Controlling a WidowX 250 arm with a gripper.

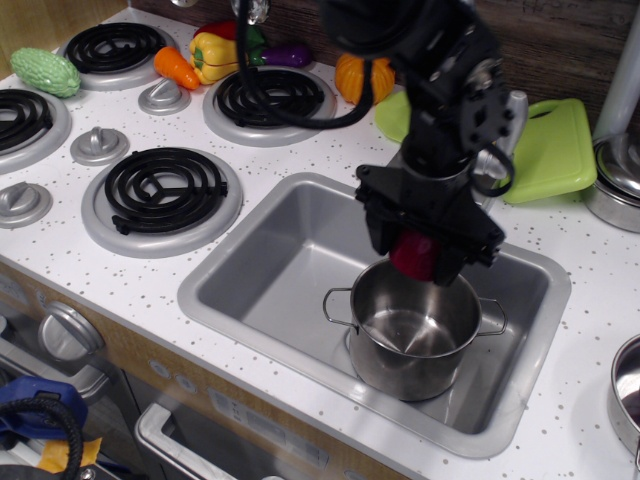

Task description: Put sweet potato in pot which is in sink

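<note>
Observation.image, one item: small dark red plastic sweet potato, clamped in my black gripper's jaws above the far rim of the shiny steel pot, in the grey sink by the tabletop's near-right edge. I'd centre over the opening, lower, then release.

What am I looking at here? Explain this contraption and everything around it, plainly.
One camera looks down from above and in front at a toy kitchen counter. The black machine is a robot arm; its gripper is clamped on a small dark red sweet potato, hanging just above the open steel pot. The pot stands inside the grey sink. Around it lie black stove burners, an orange pumpkin, a carrot, a yellow pepper and a green cutting board.
</note>
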